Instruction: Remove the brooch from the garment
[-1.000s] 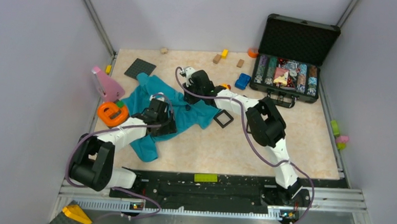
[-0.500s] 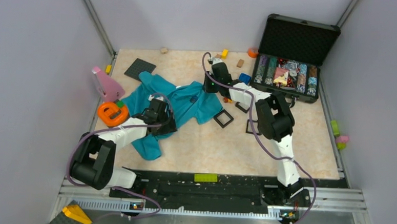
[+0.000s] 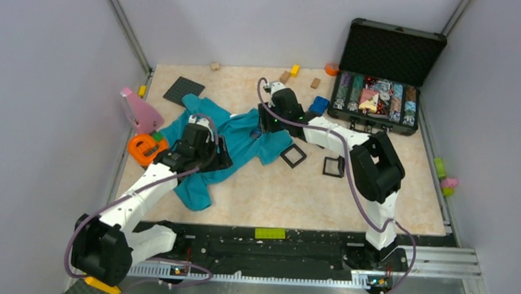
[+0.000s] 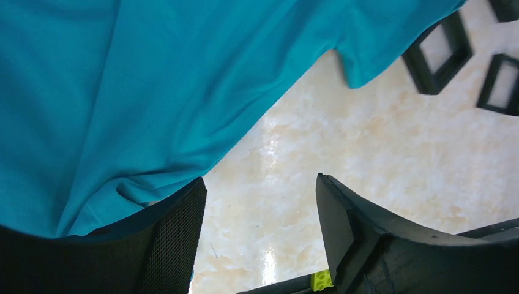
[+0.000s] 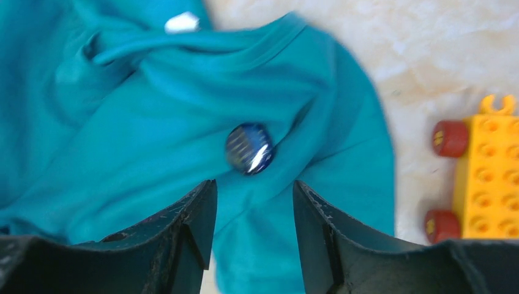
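Note:
The teal garment (image 3: 235,137) lies spread at the left-centre of the table. The brooch (image 5: 249,147), a small shiny dark-blue round piece, sits on a fold of the garment (image 5: 153,122) and shows from above as a dark dot (image 3: 254,134). My right gripper (image 5: 254,184) stands open just short of the brooch, nothing between its fingers; from above it (image 3: 264,125) hangs over the cloth's right part. My left gripper (image 4: 260,181) is open too, its left finger over the garment's edge (image 4: 122,92), bare tabletop between the jaws. From above it (image 3: 211,159) is at the cloth's lower left.
Two black square frames (image 3: 294,155) (image 3: 333,166) lie right of the cloth. A yellow toy with red wheels (image 5: 483,177) is close beside the right gripper. A blue toy car (image 3: 318,105), open case (image 3: 382,93), grey plate (image 3: 183,89), pink piece (image 3: 140,110) and orange ring (image 3: 147,148) surround the area.
The right gripper was shut over the garment, swung right and back, and now stands open by the brooch. The left arm rose, its gripper staying over the same spot of the cloth.

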Controlling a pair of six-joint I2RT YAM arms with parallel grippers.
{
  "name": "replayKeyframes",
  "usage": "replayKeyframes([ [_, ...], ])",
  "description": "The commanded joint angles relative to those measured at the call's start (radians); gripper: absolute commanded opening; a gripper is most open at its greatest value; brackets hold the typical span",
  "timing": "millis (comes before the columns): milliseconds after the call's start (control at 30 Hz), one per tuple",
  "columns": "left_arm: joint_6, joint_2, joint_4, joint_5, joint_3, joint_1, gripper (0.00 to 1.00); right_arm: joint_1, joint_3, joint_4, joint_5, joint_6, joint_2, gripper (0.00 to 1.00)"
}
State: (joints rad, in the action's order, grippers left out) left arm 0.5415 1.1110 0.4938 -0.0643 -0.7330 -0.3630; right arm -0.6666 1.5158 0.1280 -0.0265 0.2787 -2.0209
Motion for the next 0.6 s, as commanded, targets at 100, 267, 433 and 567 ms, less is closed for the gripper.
replayKeyframes([
  [100, -0.052, -0.061, 0.045, 0.086, -0.08, 0.011, 0.73, -0.12, -0.118, 0.052, 0.023, -0.036, 0.091, 0.54],
  [267, -0.062, -0.071, -0.01, 0.042, -0.077, 0.058, 0.73, -0.157, -0.183, 0.059, 0.076, -0.039, 0.094, 0.54],
  [433, -0.071, -0.053, -0.018, 0.093, -0.073, 0.061, 0.73, -0.174, -0.232, 0.079, 0.155, -0.071, 0.088, 0.52],
  [567, -0.081, -0.055, -0.052, 0.071, -0.052, 0.059, 0.72, -0.177, -0.256, 0.075, 0.173, -0.1, 0.077, 0.44],
])
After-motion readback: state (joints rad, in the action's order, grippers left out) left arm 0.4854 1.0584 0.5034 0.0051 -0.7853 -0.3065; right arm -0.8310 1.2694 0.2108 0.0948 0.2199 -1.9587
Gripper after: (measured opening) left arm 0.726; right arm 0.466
